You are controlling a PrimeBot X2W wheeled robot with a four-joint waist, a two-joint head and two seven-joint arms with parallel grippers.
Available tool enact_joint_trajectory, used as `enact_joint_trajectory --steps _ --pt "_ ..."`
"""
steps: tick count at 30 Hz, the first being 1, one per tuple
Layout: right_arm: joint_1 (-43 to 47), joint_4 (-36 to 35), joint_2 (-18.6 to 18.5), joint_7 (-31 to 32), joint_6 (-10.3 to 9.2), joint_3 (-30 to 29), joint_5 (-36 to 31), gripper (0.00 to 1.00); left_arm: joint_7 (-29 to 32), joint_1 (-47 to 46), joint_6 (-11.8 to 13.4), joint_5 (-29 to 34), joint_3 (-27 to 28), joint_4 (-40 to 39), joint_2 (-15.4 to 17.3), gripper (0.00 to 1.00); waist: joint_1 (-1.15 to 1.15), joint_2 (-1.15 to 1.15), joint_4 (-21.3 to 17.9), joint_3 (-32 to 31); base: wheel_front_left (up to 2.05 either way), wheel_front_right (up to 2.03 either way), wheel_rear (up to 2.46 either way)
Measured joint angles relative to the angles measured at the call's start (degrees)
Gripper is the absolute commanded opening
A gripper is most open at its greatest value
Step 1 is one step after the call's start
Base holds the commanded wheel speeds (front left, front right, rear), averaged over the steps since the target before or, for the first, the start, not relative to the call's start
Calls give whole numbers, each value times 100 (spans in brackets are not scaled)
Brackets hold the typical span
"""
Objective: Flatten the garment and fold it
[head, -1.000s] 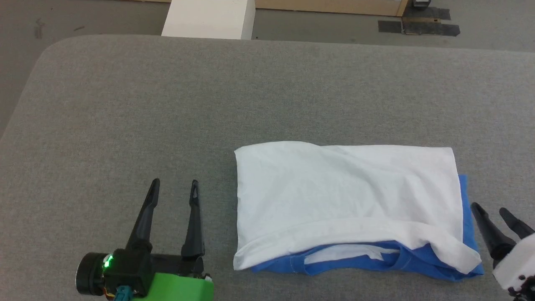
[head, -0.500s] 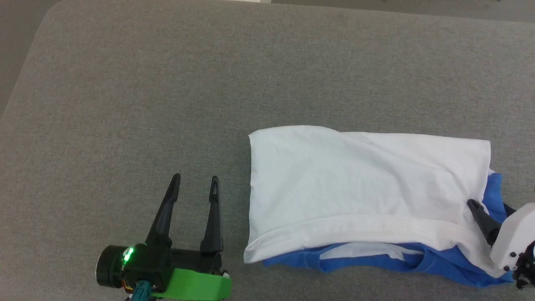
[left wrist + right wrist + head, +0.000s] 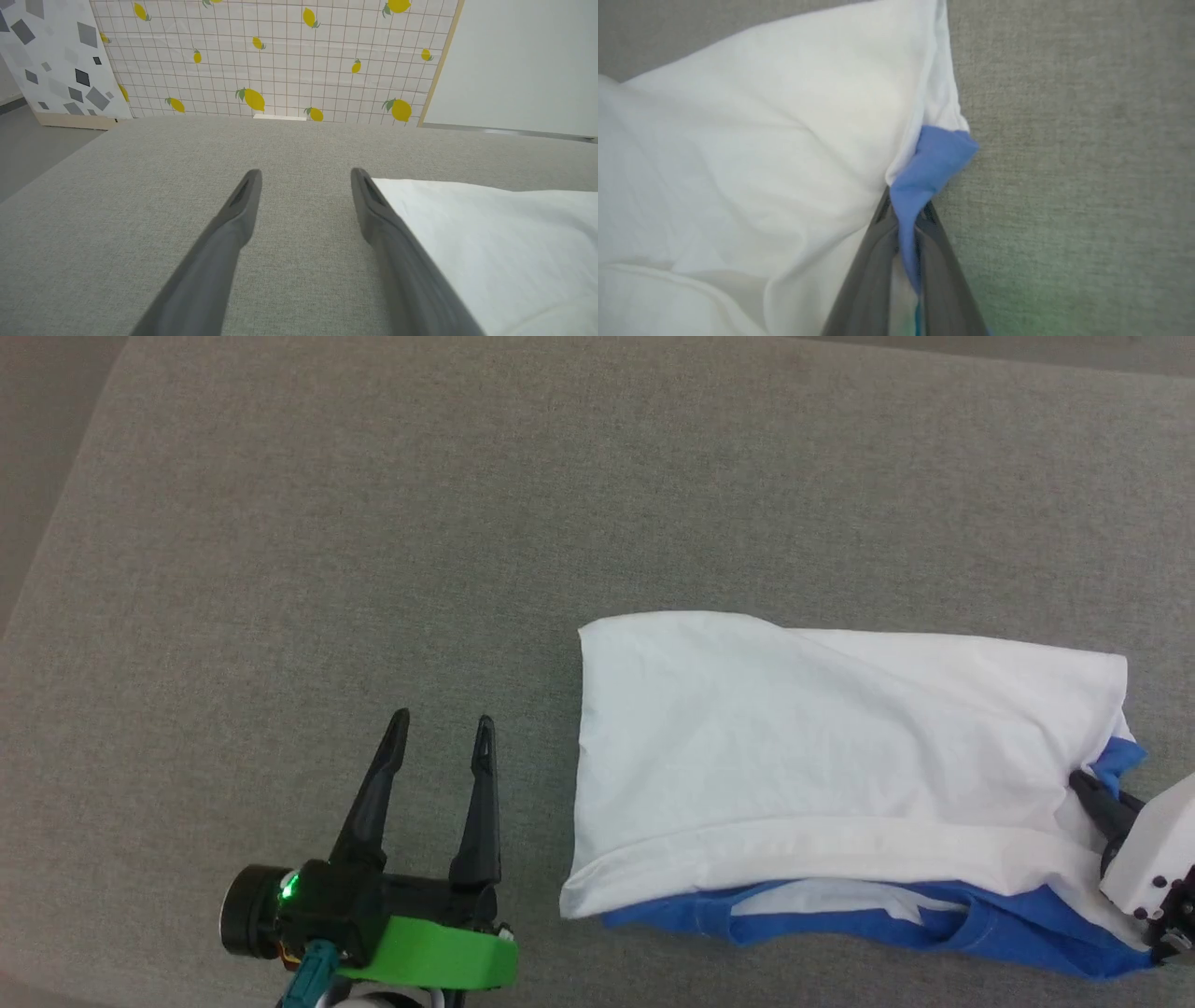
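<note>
Grey fabric covers the desk (image 3: 280, 523) where the shirt (image 3: 822, 737) lies folded, limp and likely light (best pinched at corners), right pincer (image 3: 903, 224) clamped on its blue right edge, left pincer (image 3: 442, 719) apart left of it.

Head camera high, looking down, left wrist low and level, right wrist close, garment (image 3: 822, 737) shared

The right gripper (image 3: 1085, 786) is cut off by the head view's right edge. Its fingertips are buried in the garment (image 3: 822, 737), whose blue layers lie mostly hidden under the white body beside them. In the left wrist view, the left gripper (image 3: 303, 175) blurs toward its base, and the garment to its right runs off the edge.
</note>
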Motion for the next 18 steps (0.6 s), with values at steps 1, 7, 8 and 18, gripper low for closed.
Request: enact_joint_trajectory --steps 1,7,8,18 --pt "-9 45 47 -27 0 -66 1 0 0 3 -21 0 19 13 -12 100 0 0 -13 -41 0 0 0" --pt "-49 289 62 -119 2 -828 -153 0 0 121 -123 0 123 76 -100 100 0 0 -168 -404 0 0 0" --pt "-47 297 -8 -118 2 -966 -202 0 0 144 -158 0 140 82 -102 100 0 0 -192 -446 0 0 0" --pt "-137 -113 -525 275 0 -1288 -347 0 0 247 -316 -2 214 181 -175 100 0 0 -368 -691 0 0 0"
